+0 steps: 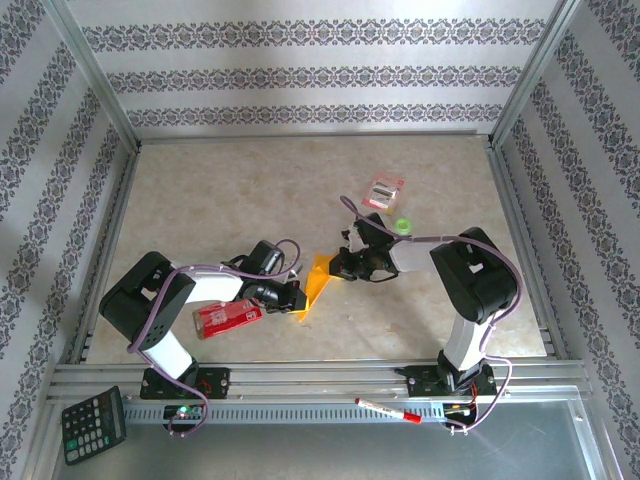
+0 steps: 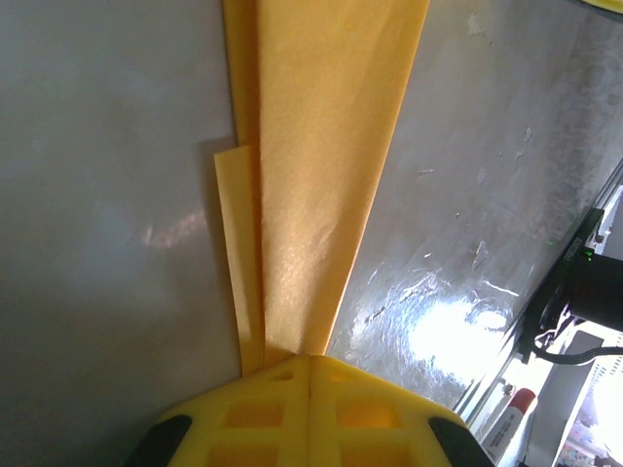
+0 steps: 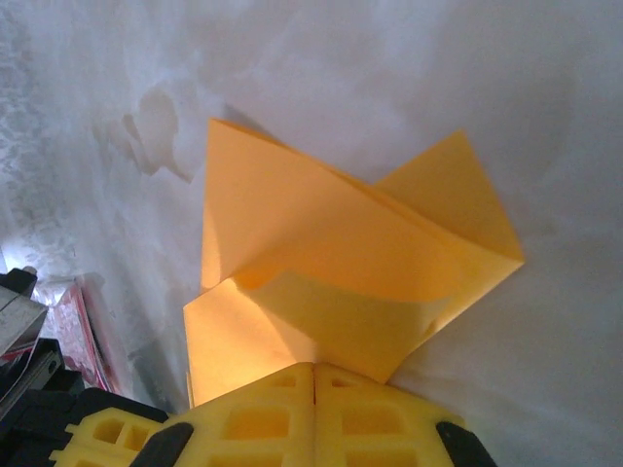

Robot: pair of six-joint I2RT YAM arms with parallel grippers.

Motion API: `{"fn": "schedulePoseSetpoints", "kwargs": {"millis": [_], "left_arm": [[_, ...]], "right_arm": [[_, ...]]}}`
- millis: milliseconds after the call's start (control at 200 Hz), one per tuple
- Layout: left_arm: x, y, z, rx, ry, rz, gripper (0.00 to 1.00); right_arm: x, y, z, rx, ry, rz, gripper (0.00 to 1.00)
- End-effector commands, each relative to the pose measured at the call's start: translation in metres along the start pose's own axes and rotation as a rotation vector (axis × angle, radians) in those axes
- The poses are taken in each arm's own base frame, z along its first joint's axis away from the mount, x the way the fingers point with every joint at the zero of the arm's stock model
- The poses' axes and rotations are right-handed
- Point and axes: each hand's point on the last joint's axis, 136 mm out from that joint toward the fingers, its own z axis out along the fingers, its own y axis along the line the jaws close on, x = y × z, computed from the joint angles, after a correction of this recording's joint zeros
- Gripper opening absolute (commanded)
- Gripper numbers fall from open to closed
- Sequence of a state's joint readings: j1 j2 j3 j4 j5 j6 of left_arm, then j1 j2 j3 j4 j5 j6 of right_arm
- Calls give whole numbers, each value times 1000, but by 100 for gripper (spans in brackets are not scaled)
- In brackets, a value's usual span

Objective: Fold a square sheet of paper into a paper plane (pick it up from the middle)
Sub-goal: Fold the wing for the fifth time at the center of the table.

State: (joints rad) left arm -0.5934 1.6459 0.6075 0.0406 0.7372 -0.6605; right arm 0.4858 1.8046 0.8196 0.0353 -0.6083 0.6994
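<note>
Left gripper (image 2: 310,365): fingers pressed together, pinching the narrow end of the part-folded square sheet of paper (image 2: 311,195), which runs straight ahead of them. Right gripper (image 3: 313,368): likewise pinching the far edge, layers fanning ahead. Recommendation: hold both pinches firm and crease evenly along the ridge. Red packet (image 1: 228,316) beside the left fingers: print unreadable.

I can read nothing from here. The red packet (image 1: 228,316) carries white print, the pink-and-white packet (image 1: 384,188) has markings, and the calculator (image 1: 93,424) has rows of keys. All of it is too small and blurred to make out.
</note>
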Motion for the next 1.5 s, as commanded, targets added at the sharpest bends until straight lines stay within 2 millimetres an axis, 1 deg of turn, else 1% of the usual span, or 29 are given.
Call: {"fn": "schedulePoseSetpoints", "kwargs": {"millis": [0,265,335,525,620,829,894,944,994,1074,1134,1204,1284,1369,1444,1494], "left_arm": [[60,90,-2,-340,142,-179,0],[60,92,-1,-343,145,-174,0],[61,92,-1,-343,146,-176,0],[62,93,-1,-345,149,-177,0],[62,93,-1,-344,147,-178,0],[59,90,0,-334,142,-175,0],[57,87,0,-327,139,-173,0],[56,85,1,-322,137,-174,0],[54,83,1,-316,132,-172,0],[50,78,3,-300,123,-174,0],[48,74,5,-287,117,-174,0],[46,72,5,-279,113,-176,0],[46,69,6,-275,117,-175,0],[45,68,6,-275,115,-171,0],[45,68,5,-280,117,-171,0],[45,68,5,-282,119,-168,0]], "right_arm": [[-36,-49,-8,176,-125,43,2],[-56,-67,-15,196,-149,96,1],[-62,-69,-17,193,-156,109,1],[-78,-84,-23,196,-176,173,0],[-87,-87,-31,194,-193,197,0],[-104,-88,-49,144,-225,264,0],[-107,-80,-56,113,-245,251,0],[-104,-71,-63,95,-258,232,0],[-97,-57,-67,68,-271,198,0],[-77,-37,-68,46,-269,137,1],[-59,-18,-61,30,-250,77,2],[-38,-1,-49,27,-212,19,2],[-21,14,-32,20,-171,-28,2],[-16,23,-16,9,-136,-50,2],[-19,27,-6,-2,-122,-57,2],[-22,24,1,1,-112,-57,1]]}}
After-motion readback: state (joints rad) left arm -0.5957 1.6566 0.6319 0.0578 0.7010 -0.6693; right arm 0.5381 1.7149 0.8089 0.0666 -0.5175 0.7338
